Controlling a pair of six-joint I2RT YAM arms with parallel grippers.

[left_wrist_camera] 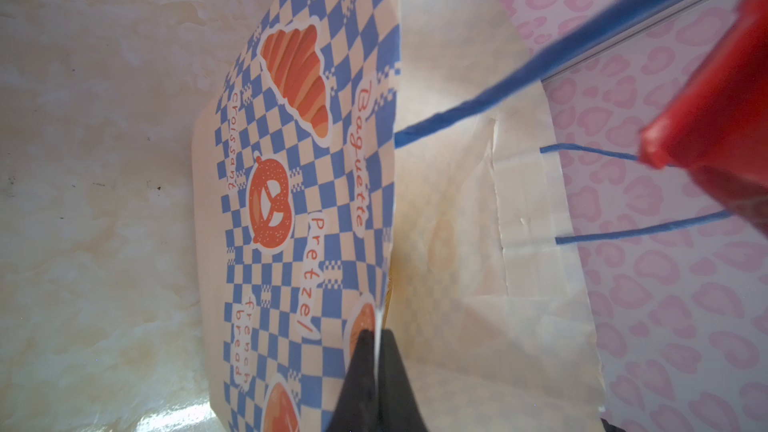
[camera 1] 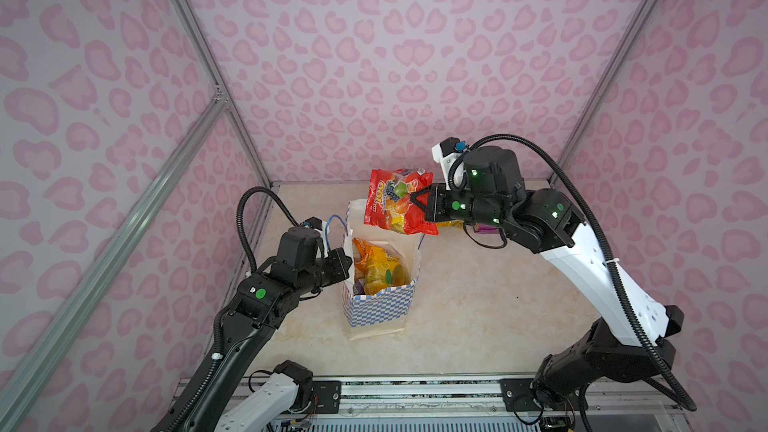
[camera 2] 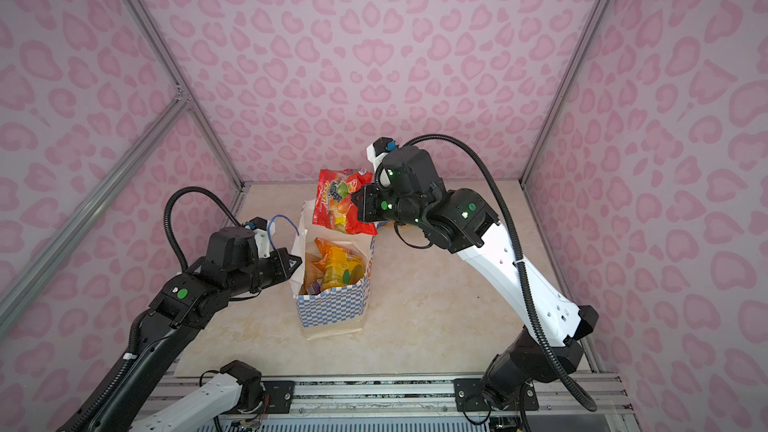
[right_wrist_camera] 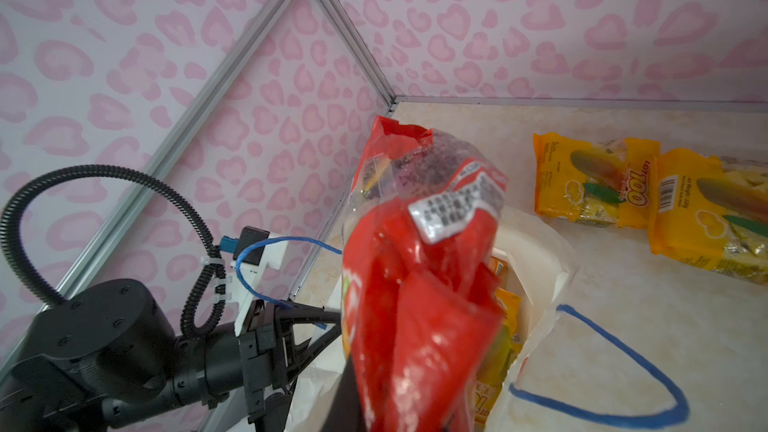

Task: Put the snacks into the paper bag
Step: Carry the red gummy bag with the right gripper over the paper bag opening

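Standing upright mid-table (camera 1: 478,305), the paper bag (camera 1: 378,305) has its left rim pinched tight in the left gripper (camera 2: 296,263), whose fingers are clenched on the paper. Yellow-orange packets (camera 1: 380,268) lie inside it. Over the bag's far edge hangs the red packet (camera 1: 395,201), its side clamped by the right gripper (camera 1: 415,200). Beyond, two yellow packets (right_wrist_camera: 594,184) lie side by side on the table, outside the bag.

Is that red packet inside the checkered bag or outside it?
Outside. The red packet hangs above the open mouth of the bag, pinched in the right end effector; yellow packets lie inside.
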